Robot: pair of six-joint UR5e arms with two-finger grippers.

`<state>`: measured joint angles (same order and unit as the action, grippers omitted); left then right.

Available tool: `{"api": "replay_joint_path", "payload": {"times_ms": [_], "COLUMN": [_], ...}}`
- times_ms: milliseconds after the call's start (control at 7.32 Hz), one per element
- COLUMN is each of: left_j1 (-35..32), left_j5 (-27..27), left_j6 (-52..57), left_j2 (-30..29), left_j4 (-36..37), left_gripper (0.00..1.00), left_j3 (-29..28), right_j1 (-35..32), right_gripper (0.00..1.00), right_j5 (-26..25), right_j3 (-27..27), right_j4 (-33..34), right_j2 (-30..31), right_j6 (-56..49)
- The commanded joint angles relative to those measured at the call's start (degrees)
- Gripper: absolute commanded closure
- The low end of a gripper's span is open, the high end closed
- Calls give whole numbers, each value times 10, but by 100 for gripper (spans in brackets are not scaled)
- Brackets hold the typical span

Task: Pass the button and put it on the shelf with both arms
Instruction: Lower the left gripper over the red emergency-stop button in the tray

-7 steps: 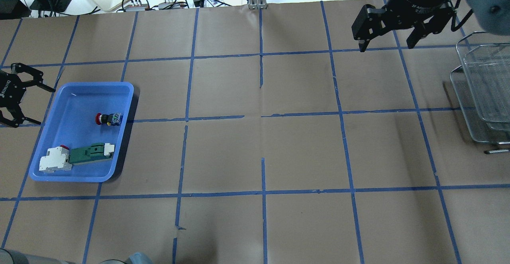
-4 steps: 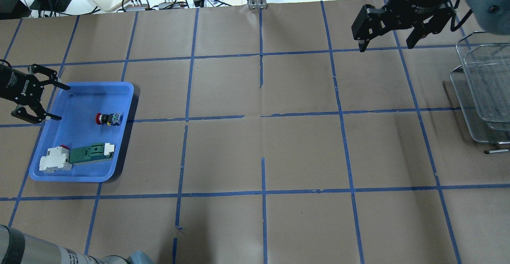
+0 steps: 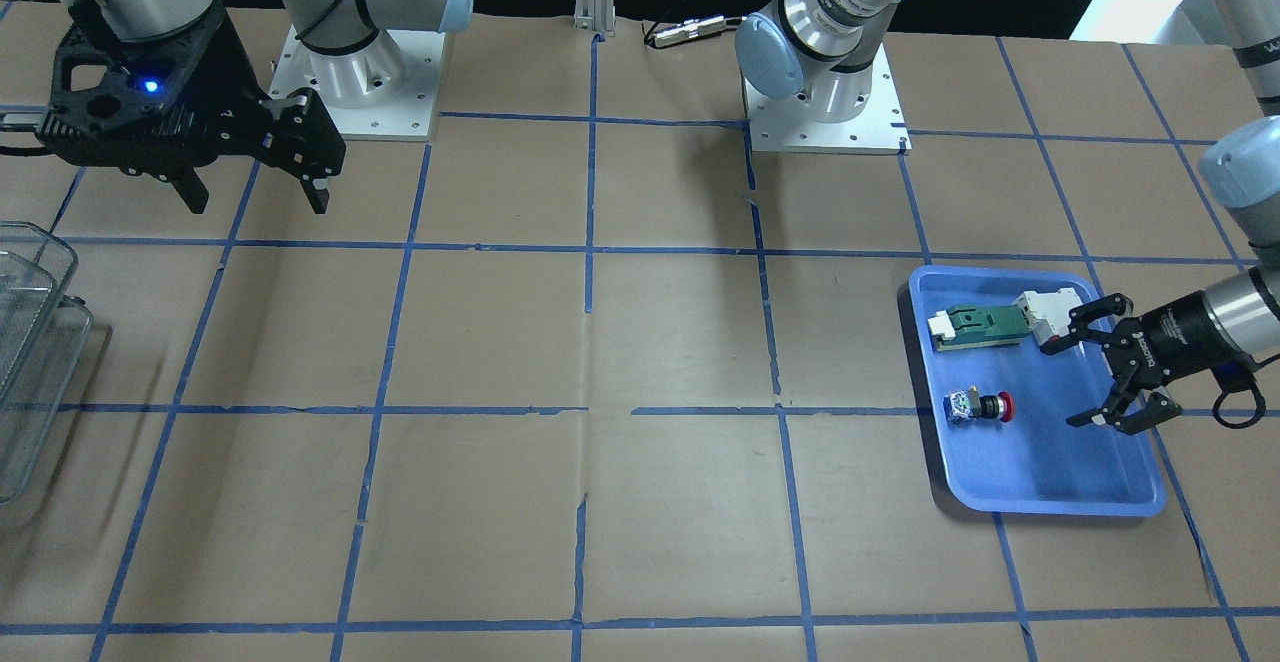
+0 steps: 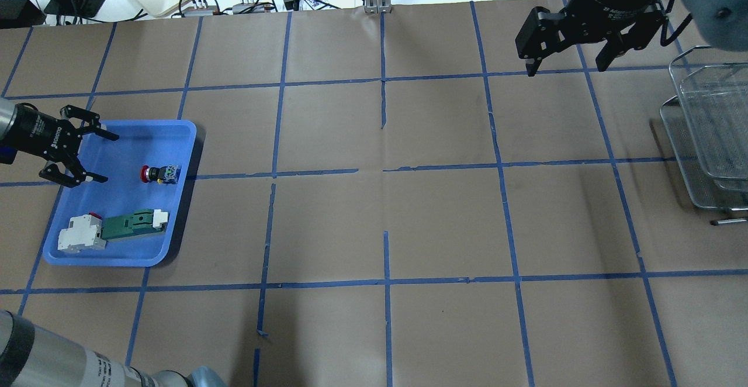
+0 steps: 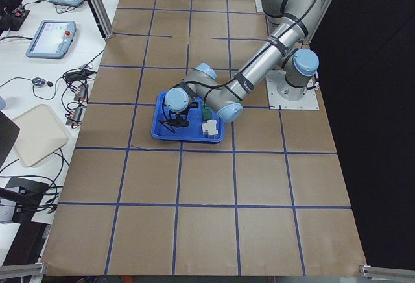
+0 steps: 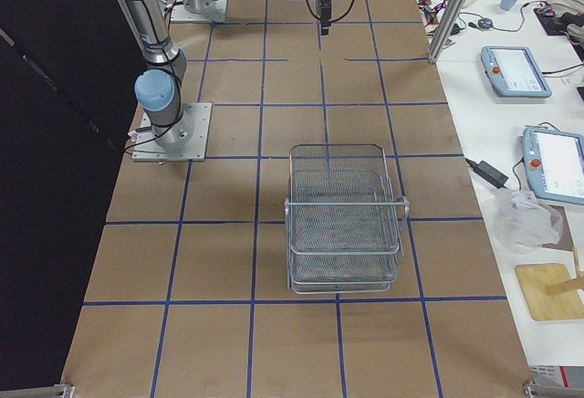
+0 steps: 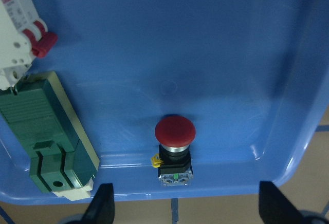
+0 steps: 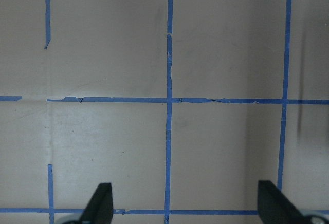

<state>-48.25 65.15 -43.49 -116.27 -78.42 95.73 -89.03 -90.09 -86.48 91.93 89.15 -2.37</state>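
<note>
Even, bright overhead light throws soft shadows; the left wrist view is slightly blurred and blue-tinted.

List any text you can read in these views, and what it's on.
"ROBOTIQ": left gripper, white on its black body.
Right gripper: white lettering on its collar, too blurred to read.
White block: red print at its top, too blurred to read.
Left arm: sticker, too small to read.

Tray [image 7: 288, 147] below left gripper [image 4: 110, 158]: glossy blue plastic. Button [image 7: 175, 130] cap: smooth red plastic, slight sheen. Shelf [image 6: 345, 225]: shiny metal wire mesh. Tabletop [image 4: 444, 223]: matt brown paper.
</note>
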Motion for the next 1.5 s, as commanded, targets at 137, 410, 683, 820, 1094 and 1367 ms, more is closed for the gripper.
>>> {"api": "replay_joint_path", "payload": {"times_ms": [137, 410, 683, 820, 1094, 1367], "left_j1": [4, 4, 2, 0, -1, -1], "left_j5": [-18, -19, -20, -20, -21, -21], "left_j6": [-4, -1, -1, -1, 3, 5], "left_j2": [-24, -37, -53, -57, -56, -56], "left_j4": [0, 1, 18, 19, 20, 19], "left_gripper": [0, 0, 0, 0, 0, 0], "left_j3": [13, 13, 13, 16, 29, 30], "right_j1": [0, 0, 0, 0, 0, 0], "right_gripper": [0, 0, 0, 0, 0, 0], "right_j5": [0, 0, 0, 0, 0, 0], "right_j3": [0, 0, 0, 0, 0, 0], "right_j4": [0, 0, 0, 0, 0, 0], "right_j2": [0, 0, 0, 0, 0, 0], "right_j6": [1, 1, 2, 1, 2, 2]}}
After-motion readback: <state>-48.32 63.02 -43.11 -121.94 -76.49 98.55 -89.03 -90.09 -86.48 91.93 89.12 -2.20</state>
